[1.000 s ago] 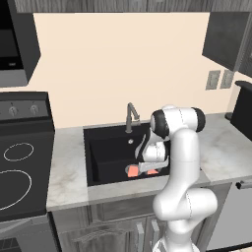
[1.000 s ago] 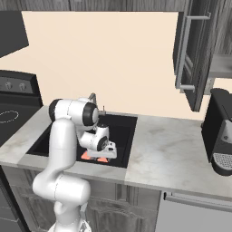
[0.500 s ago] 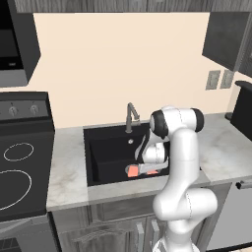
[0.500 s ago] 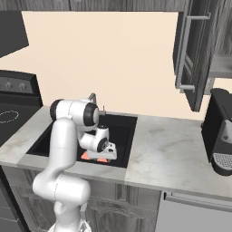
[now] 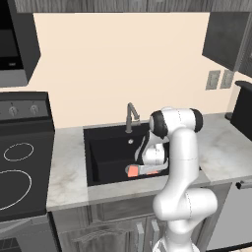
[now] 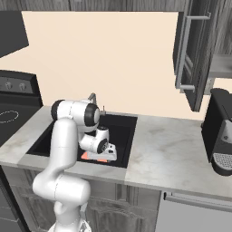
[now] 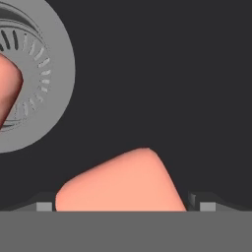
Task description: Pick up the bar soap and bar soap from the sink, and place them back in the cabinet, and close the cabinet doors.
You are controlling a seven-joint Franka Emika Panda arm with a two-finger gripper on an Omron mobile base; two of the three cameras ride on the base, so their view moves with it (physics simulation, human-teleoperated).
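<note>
My gripper [image 7: 125, 206] is low in the black sink [image 5: 106, 152], open. One salmon-orange bar soap [image 7: 120, 182] lies between its two fingertips [image 7: 45, 206]. A second bar soap [image 7: 7, 91] rests on the round silver drain [image 7: 49, 74] just beyond. From the left base the gripper [image 5: 147, 166] hangs over the basin's front right part, with a bar soap [image 5: 132, 171] showing beside it. From the right base the gripper [image 6: 103, 153] covers most of the bar soap [image 6: 86, 156]. The cabinet [image 6: 222, 68] is up right, its door [image 6: 190, 54] swung open.
A grey gooseneck faucet [image 5: 130, 115] stands behind the sink. The stovetop [image 5: 15, 167] is to the left. A dark coffee machine [image 6: 219, 131] sits on the marble counter [image 6: 163, 149] at the right. My own arm's elbow [image 5: 177, 120] looms over the basin.
</note>
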